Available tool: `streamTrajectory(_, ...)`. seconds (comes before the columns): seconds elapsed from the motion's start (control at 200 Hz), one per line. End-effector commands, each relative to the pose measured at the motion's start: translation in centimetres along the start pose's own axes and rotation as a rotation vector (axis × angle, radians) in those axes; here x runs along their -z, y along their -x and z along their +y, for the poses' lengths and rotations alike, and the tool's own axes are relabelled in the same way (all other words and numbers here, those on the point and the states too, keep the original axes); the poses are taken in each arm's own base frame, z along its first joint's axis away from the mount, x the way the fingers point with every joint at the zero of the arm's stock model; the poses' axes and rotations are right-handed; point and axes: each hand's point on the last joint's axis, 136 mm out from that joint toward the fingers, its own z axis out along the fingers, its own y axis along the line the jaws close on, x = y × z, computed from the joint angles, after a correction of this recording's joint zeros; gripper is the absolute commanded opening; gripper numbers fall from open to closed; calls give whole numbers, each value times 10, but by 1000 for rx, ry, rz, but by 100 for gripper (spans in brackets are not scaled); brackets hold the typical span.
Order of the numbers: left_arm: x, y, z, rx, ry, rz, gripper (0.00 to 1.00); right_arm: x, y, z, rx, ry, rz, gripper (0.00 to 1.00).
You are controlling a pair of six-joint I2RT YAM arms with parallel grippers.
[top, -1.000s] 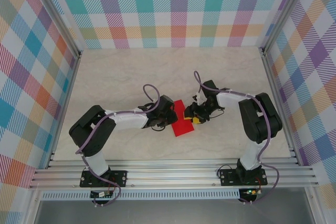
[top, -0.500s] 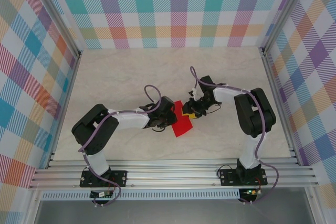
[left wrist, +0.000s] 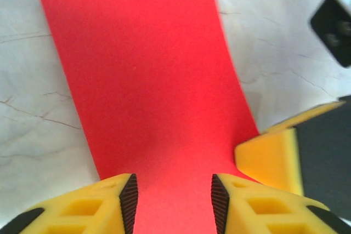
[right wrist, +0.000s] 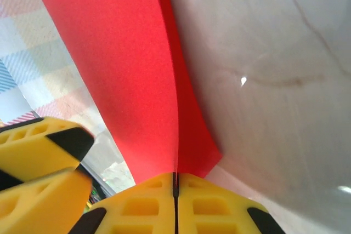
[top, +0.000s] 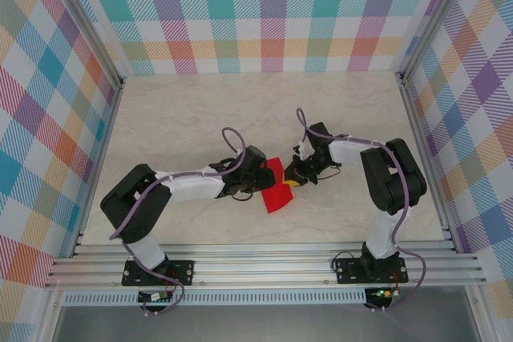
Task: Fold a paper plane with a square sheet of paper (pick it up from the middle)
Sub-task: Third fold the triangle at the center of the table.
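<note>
Near the middle of the bench [top: 200, 110], seen from above, the red sheet of paper is sitting between the two arms. The left hand [top: 258, 174] is meeting its left edge and the right hand [top: 294, 179] its right edge, with bare marble stretching away on every side. Under the left wrist, that hand's fingers [left wrist: 118, 198] are standing apart, the sheet running between them to a straight far edge. Under the right wrist, the right hand is pinching the sheet's near edge, jaws pressed together, the paper curving up beside bare bench.
</note>
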Motion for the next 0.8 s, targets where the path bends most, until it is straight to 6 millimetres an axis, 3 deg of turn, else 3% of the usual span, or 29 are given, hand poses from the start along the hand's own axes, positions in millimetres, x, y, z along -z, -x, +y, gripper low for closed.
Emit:
streamTrajectory(0.0,18,-6,-12,-114,-23,-27,49,14,3,13,-64,46,-74,7)
streamTrajectory(0.35,40,-44,-44,-416,-46,-25,64,19,-4,1,-192,20,-131,9)
streamTrajectory(0.595,33,-66,-53,-588,37,-21,71,15,0,2,-190,24,-115,9)
streamTrajectory(0.8,20,-73,-59,-714,173,-42,72,14,0,1,-188,18,-110,10)
